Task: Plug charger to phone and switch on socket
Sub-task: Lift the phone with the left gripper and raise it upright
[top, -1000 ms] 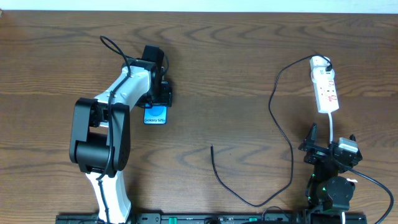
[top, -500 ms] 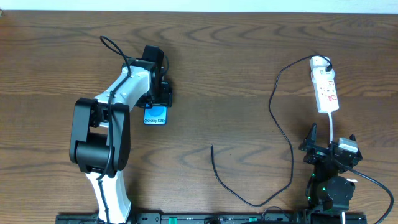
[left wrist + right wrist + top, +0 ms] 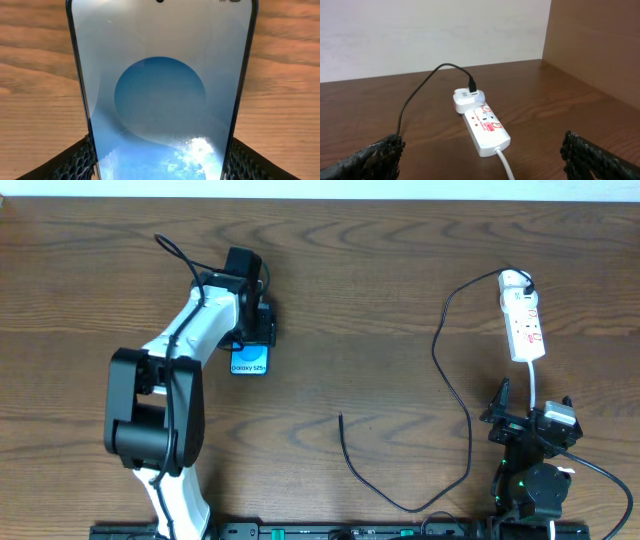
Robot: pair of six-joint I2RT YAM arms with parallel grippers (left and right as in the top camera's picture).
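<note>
The phone [image 3: 249, 360] lies on the table left of centre, its blue screen up. My left gripper [image 3: 254, 330] sits over its far end. In the left wrist view the phone [image 3: 160, 85] fills the frame, and the fingers of my left gripper [image 3: 160, 162] press against both its long edges. The socket [image 3: 524, 323] lies at the far right, with the charger [image 3: 452, 395] plugged into its white head. The cable loops down to a free tip [image 3: 341, 417] mid-table. My right gripper [image 3: 530, 418] is open just below the socket [image 3: 482, 125], fingers [image 3: 485, 157] wide apart.
The socket's white cord [image 3: 537, 385] runs from the strip down to my right arm's base. A pale wall [image 3: 430, 35] stands behind the table's far edge. A brown panel [image 3: 595, 45] stands to the right.
My left arm has shifted, its elbow moving left. The gripper and phone moved slightly toward the far edge. The right arm, socket and charger have not moved.
</note>
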